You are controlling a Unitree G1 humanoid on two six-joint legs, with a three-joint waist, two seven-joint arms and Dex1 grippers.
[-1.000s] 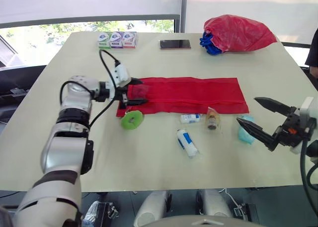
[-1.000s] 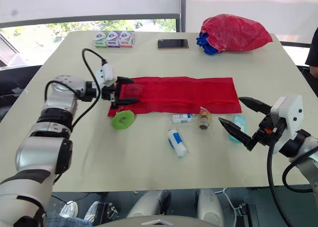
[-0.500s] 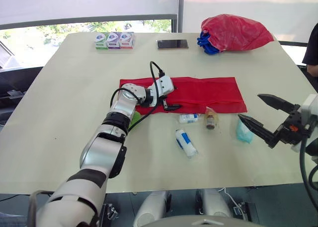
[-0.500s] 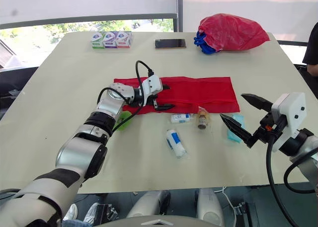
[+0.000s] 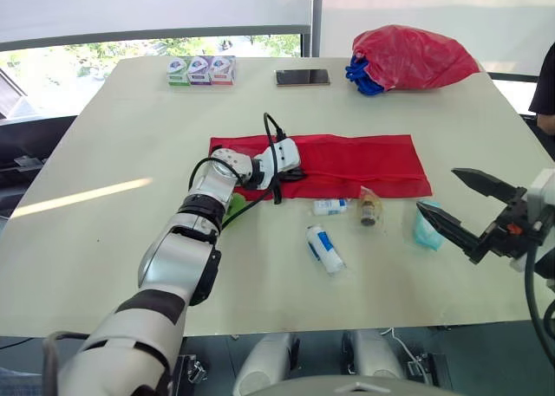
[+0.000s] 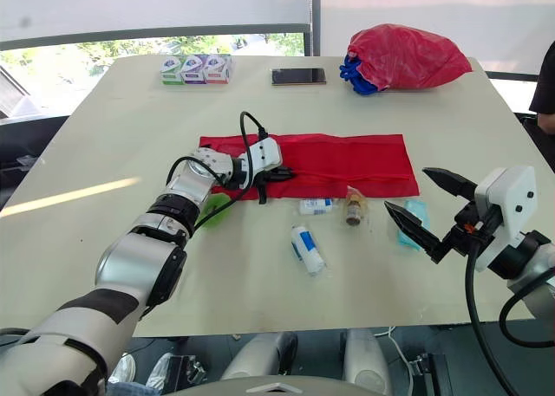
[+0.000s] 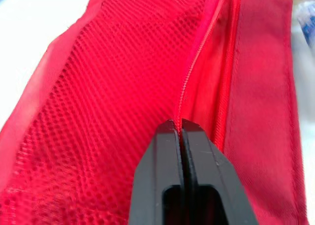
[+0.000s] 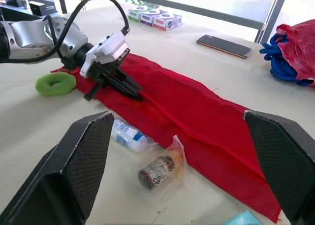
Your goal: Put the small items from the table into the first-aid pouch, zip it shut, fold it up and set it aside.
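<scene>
A long red mesh first-aid pouch (image 5: 347,165) is laid out flat at the centre of the pale table (image 5: 104,153). Its long axis runs from left to right across the frame, and its zipper is carried along that same length. The left gripper (image 8: 139,93) is brought down onto the left part of the pouch, with its fingers pressed together right on the zipper line. Whether a pull tab is pinched between them cannot be made out. The track beyond the tips is seen parted, so the closed fingers are judged to be placed there to work the zipper open for loading.

The right gripper (image 5: 437,191) is held spread wide at the lower right, apart from the table, probably kept ready for a pick. The small items are left in a loose row just below the pouch: a teal packet (image 5: 425,229), a brown vial in a clear bag (image 5: 371,210), a small white tube (image 5: 331,207), a white bottle with a blue label (image 5: 326,249) and a green foam ring (image 8: 55,83). None is yet inside.
</scene>
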